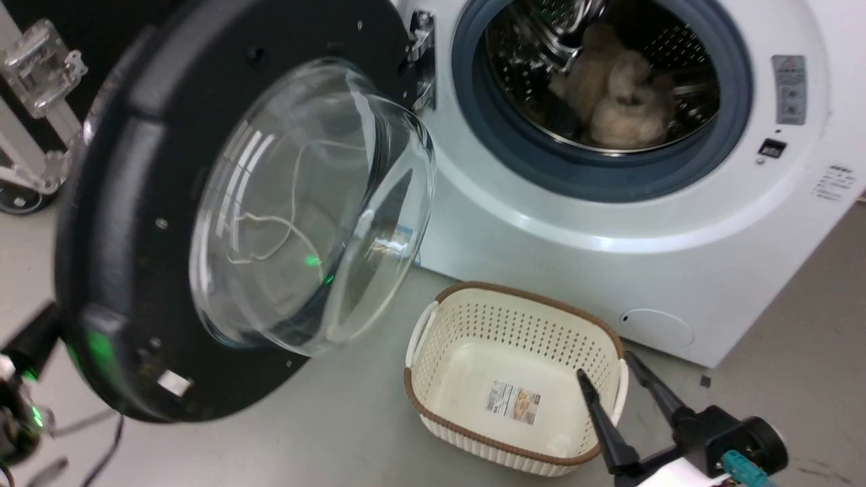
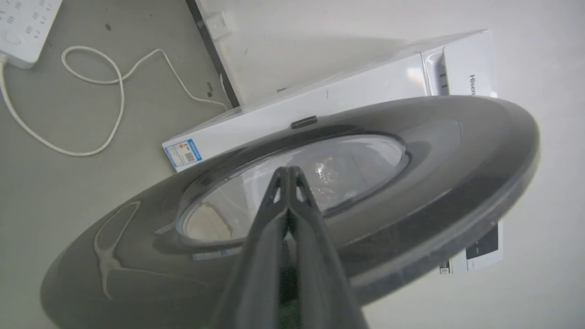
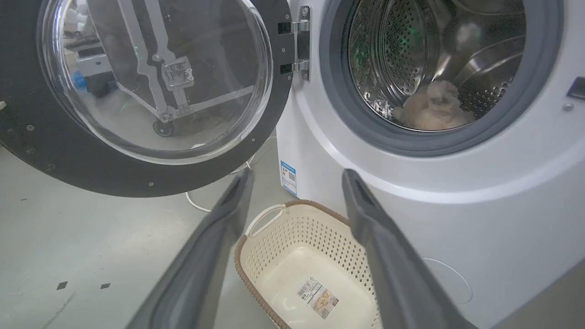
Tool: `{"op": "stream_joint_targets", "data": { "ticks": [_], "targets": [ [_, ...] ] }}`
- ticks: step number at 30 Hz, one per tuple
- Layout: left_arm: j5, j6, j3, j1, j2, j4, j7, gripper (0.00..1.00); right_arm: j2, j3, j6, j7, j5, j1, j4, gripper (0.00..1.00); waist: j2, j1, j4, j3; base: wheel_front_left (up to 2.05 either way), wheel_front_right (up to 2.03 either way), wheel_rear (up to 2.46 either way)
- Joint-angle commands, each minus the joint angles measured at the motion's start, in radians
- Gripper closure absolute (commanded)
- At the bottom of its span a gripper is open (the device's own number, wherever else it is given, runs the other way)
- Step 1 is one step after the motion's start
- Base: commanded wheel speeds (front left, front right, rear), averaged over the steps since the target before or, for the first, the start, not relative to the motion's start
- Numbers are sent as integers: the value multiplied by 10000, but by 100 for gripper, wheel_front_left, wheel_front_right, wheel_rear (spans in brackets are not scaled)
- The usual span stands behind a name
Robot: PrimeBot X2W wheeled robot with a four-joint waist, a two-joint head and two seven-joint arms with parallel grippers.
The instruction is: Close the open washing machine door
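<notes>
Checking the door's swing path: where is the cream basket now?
In the head view the cream basket sits on the floor before the washing machine, right of the open washing machine door, with the right gripper at its near-right rim.

We see the washing machine door (image 1: 115, 223) with a black plastic rim and a clear, shiny glass bowl (image 1: 304, 203). Its hinge (image 1: 421, 54) is shiny metal. The washing machine (image 1: 541, 230) is smooth, glossy white. Its drum (image 3: 388, 55) is shiny metal with little holes, ringed by dull rubber (image 1: 595, 176). The basket (image 1: 473, 325) is cream plastic. The cloth (image 1: 622, 101) looks fluffy.
</notes>
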Motion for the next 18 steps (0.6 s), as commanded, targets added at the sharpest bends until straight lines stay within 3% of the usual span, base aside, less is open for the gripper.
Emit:
{"op": "stream_joint_targets", "data": {
  "ticks": [1, 4, 11, 18],
  "targets": [
    [-168, -58, -73, 391, -181, -220, 258, 100, 17, -114, 8, -47, 50, 32, 4, 0, 0, 0, -114, -155, 0, 0, 0],
    [-500, -49, -217, 1191, -633, -1138, 814, 100, 17, -402, 8, -47, 45, 100, -7, 0, 0, 0, -303, -376, 0, 0, 0],
    [-716, 463, -1061, 3165, -2212, -3618, 1434, 100, 18, -1144, 8, -47, 10, 199, -48, 0, 0, 0, -1153, -676, 0, 0, 0],
    [-1282, 454, -2608, 4185, -2716, -4227, 1065, 100, 18, -1727, 8, -47, -38, 145, -106, 0, 0, 0, -2627, -493, 0, 0, 0]
  ]
}}
